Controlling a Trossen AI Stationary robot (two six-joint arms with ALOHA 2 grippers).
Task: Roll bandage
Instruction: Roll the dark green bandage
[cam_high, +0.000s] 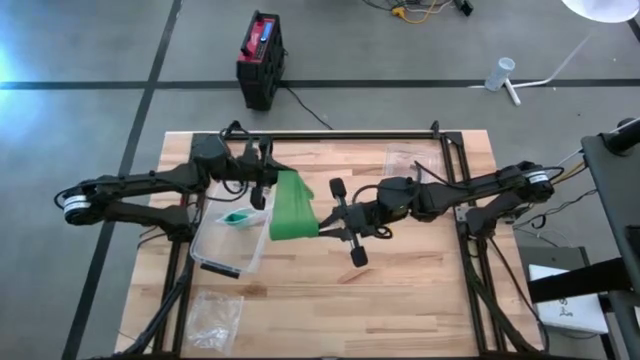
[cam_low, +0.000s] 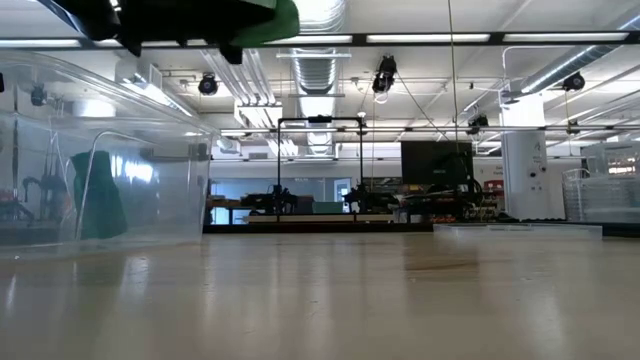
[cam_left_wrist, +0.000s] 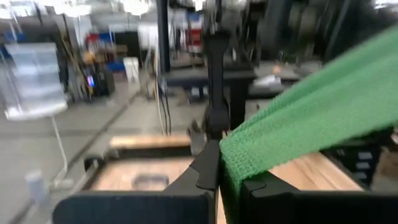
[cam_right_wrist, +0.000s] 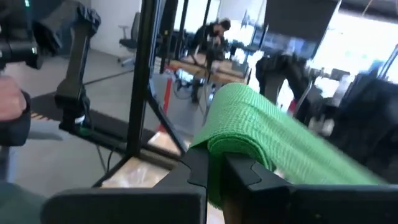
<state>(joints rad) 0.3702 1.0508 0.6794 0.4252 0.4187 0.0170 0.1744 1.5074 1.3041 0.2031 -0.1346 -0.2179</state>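
The green bandage (cam_high: 292, 208) hangs in the air above the desk (cam_high: 400, 290), stretched as a flat band between the two arms near the desk's middle. The left tool (cam_high: 262, 186) is clamped shut on one end of it, and the right tool (cam_high: 333, 226) is clamped shut on the other end, where the fabric already curls over its fingers (cam_right_wrist: 249, 171) in a partial turn. The main risk I see is tension: if the arms draw apart or the right wrist twists too fast, the thin weave could slip out of either pinch. If they close in, the band could go slack, sag and wind unevenly or bunch. A clear plastic bin (cam_high: 225, 240) sits just below the left end, and a drooping band could catch on its rim.
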